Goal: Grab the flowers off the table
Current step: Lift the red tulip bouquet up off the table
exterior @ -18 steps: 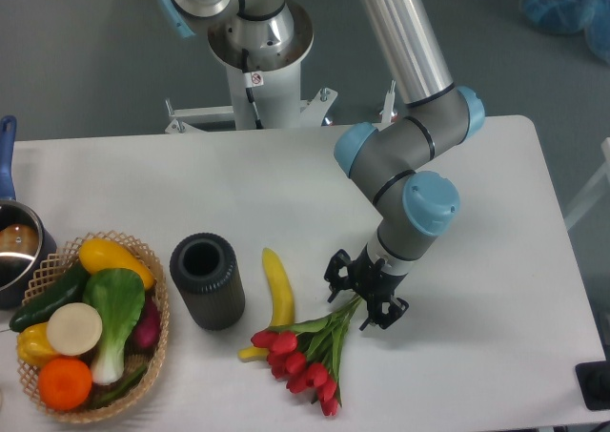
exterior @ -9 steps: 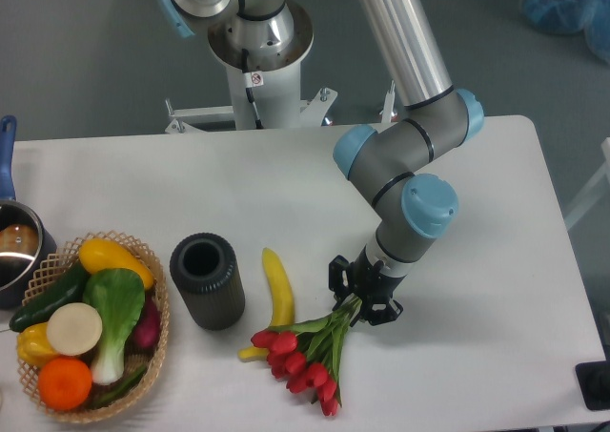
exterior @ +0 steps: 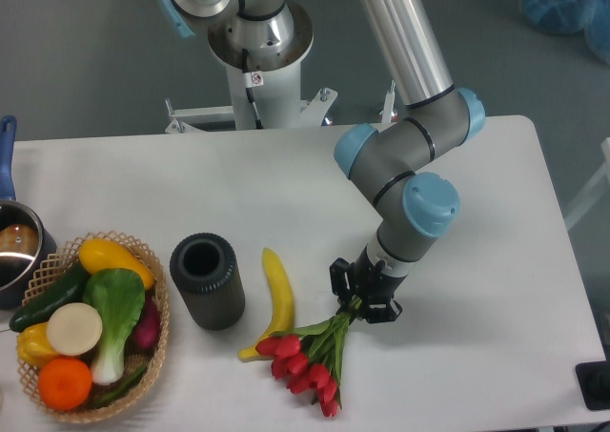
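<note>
From the one fixed camera, you can see the fingers (exterior: 360, 301) clenched on the green stems of the red tulips (exterior: 310, 360). The blooms lie low over the white desk (exterior: 477, 260), just beside the banana (exterior: 277, 289) (their tips almost touch). The grab looks done. You have only the lift left.

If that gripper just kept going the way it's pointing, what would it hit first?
The gripper points down, shut on the flowers at their stems. Below those it would likely meet the table, though depth is unclear from this view.
</note>
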Robot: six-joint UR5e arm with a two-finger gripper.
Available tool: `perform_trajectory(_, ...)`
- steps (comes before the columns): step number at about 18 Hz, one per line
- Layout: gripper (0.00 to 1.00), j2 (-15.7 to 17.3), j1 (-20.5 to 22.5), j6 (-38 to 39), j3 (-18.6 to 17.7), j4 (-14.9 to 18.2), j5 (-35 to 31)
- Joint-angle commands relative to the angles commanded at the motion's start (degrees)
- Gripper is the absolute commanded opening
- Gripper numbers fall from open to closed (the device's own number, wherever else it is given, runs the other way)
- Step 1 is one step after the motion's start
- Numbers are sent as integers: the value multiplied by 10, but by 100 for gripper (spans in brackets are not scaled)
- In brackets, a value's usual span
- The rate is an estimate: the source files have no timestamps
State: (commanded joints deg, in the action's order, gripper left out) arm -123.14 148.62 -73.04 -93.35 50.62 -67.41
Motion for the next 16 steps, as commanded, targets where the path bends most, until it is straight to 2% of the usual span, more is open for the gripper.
perform_trajectory(5, 28, 46, 10, 0, 5, 0, 23)
perform_trajectory(11, 28, 90, 38, 0, 4, 1, 92)
perform_trajectory(14, 28, 105, 57, 0, -2, 1, 158)
perform_trajectory(16, 28, 113, 75, 1, -9, 1, 236)
